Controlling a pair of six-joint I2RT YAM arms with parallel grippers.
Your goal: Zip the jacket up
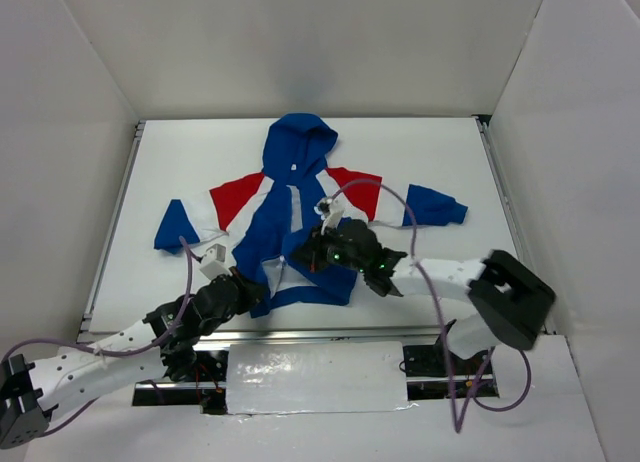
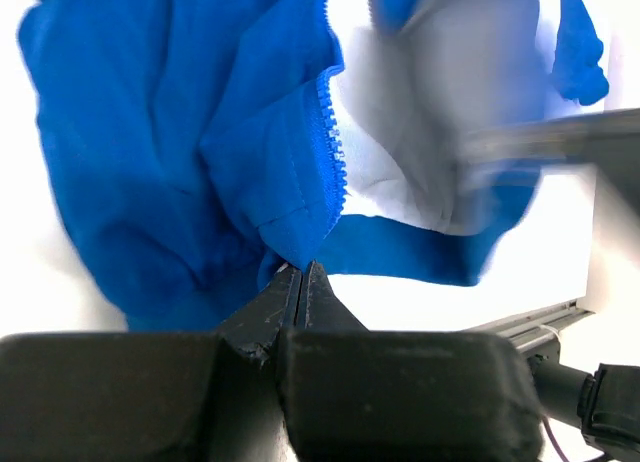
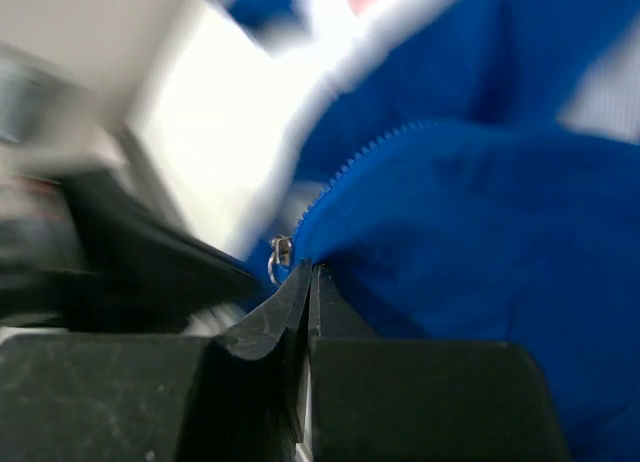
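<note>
Jacket (image 1: 290, 217) lies flat near mid-worktop (image 1: 430, 152), front up. Hood (image 1: 298, 142) points to 12 o'clock, hem to 6 o'clock, sleeves spread toward 9 and 3 o'clock. Front is parted low down, with white lining showing between the blue panels.

Left tool (image 1: 258, 285) comes in from 7 o'clock at the hem. In the left wrist view the left tool (image 2: 302, 274) has its fingers pressed together, with a fold of blue hem cloth nipped at the tips. Zipper teeth (image 2: 331, 147) run up toward 12 o'clock from just above that pinch.

Right tool (image 1: 312, 254) reaches in from 4 o'clock over the lower front of the jacket. In the right wrist view the right tool (image 3: 306, 274) is also closed tight, tips buried in the blue panel's edge. A small metal ring (image 3: 279, 254) hangs just beside the tips at 10 o'clock. Cannot tell whether the ring itself is caught. This view is badly blurred at 9 o'clock.
</note>
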